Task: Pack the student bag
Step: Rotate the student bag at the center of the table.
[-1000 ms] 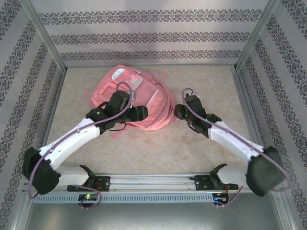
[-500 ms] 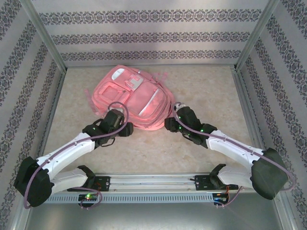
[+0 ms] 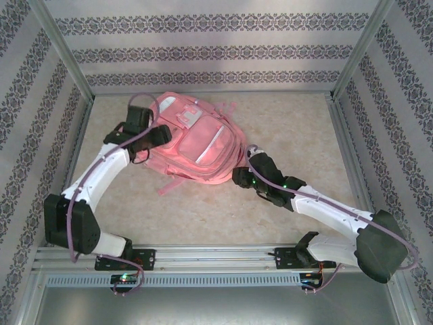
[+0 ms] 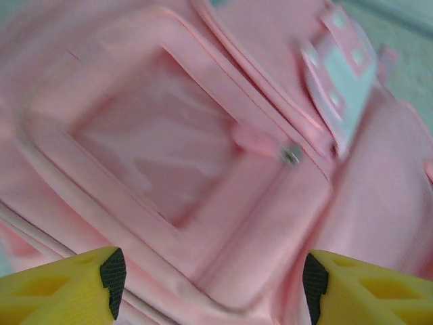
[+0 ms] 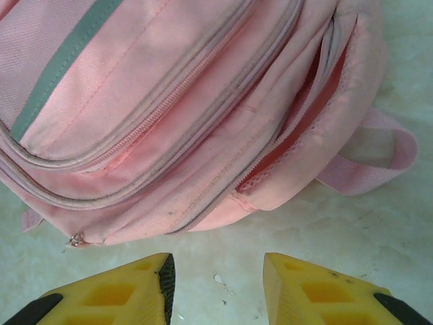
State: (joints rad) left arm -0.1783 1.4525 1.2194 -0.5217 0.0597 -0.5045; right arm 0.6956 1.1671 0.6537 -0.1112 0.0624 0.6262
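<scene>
Large soft pink fabric backpack [image 3: 196, 145] lies flat on beige marbled tabletop [image 3: 298, 128], left of centre, pale grey-white trim facing up. A loose pink strap [image 3: 169, 185] trails from its near edge onto the table. White-and-black left arm reaches up along the left side; left gripper [image 3: 161, 134] sits over the bag's upper-left pocket area. Right gripper [image 3: 236, 177] sits at the bag's near-right corner, just beside the fabric. Both grippers part open. Silver metal rail [image 3: 216, 254] runs across the near edge, and grey floral-striped walls [image 3: 203, 51] surround the table.
</scene>
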